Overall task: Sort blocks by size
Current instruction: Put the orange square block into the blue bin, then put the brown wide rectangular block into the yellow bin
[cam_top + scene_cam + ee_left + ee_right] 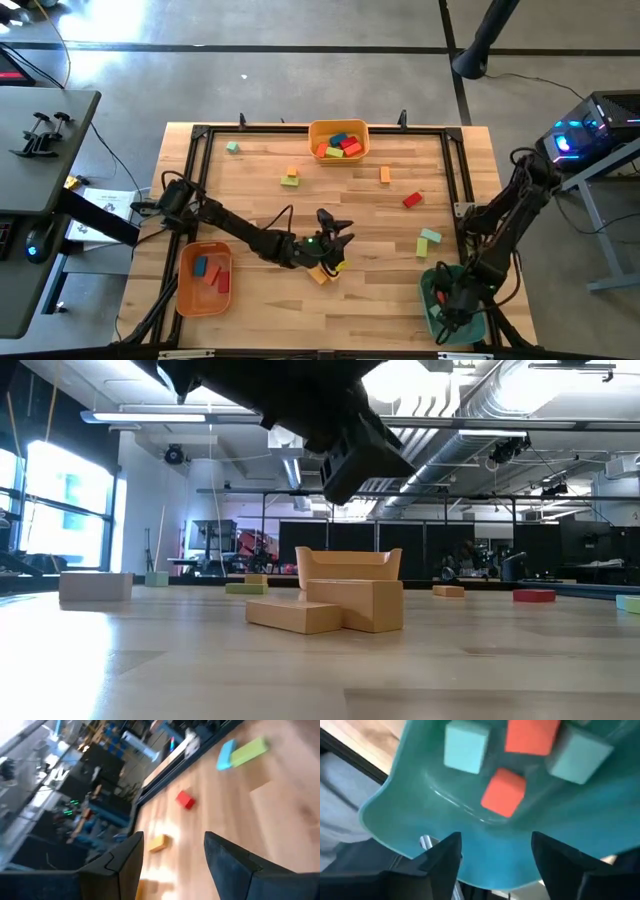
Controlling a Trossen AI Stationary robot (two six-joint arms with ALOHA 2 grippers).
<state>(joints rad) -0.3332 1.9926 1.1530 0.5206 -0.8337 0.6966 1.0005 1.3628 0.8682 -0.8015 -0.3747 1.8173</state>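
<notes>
My left gripper [335, 232] hangs open and empty near the table's middle, above and just beyond two orange blocks [322, 272] that lie together on the table; in the low view these blocks [330, 608] rest on the wood. The left wrist view [172, 851] looks past the fingers at a red block [185, 800], an orange block [158, 842] and a teal and a green block [240, 752]. My right gripper [495, 850] is open and empty over the teal bin [436, 280] at the near right, which holds red and teal blocks [504, 792].
A yellow bin [338, 126] with several blocks stands at the far middle. An orange bin [186, 290] with a few blocks stands at the near left. Loose blocks lie at the far left [232, 147], left of middle [290, 178], far middle [385, 175] and right [412, 200], [428, 240].
</notes>
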